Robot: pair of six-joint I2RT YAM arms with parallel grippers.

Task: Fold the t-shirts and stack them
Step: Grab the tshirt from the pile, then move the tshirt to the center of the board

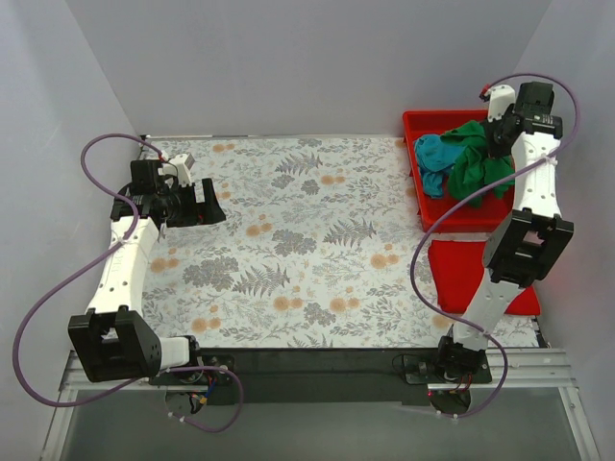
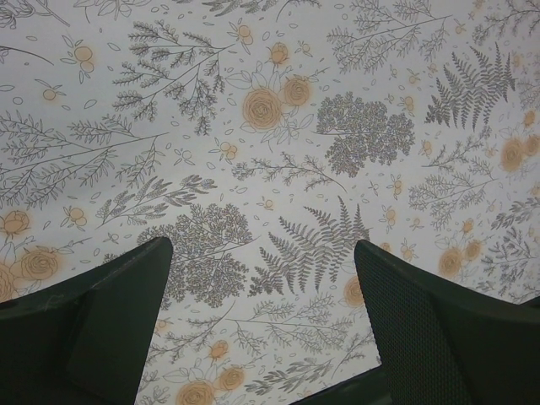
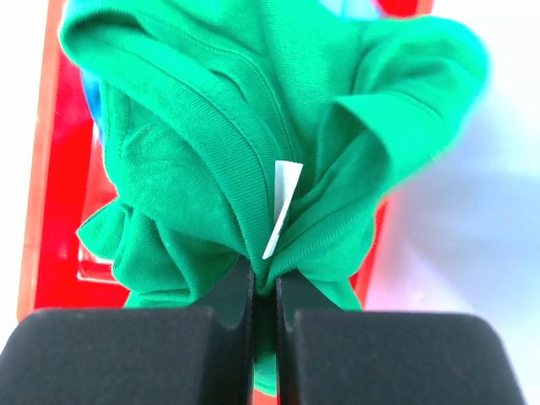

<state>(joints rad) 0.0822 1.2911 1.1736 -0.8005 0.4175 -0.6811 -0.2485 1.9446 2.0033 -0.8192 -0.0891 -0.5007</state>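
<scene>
The bright green t-shirt (image 1: pixel 476 158) hangs bunched over the red tub (image 1: pixel 419 127) at the back right. My right gripper (image 1: pixel 497 139) is shut on it and holds it lifted; the right wrist view shows the jaws pinching a fold of the green shirt (image 3: pixel 202 143) by its collar, next to a white label (image 3: pixel 283 207). The teal blue t-shirt (image 1: pixel 432 163) lies crumpled in the tub to the left of the green one. My left gripper (image 1: pixel 213 204) is open and empty above the floral cloth at the left; its fingers (image 2: pixel 110 312) frame bare cloth.
A floral tablecloth (image 1: pixel 298 240) covers the table. A folded red t-shirt lies in front of the tub at the right. White walls close in on both sides and at the back.
</scene>
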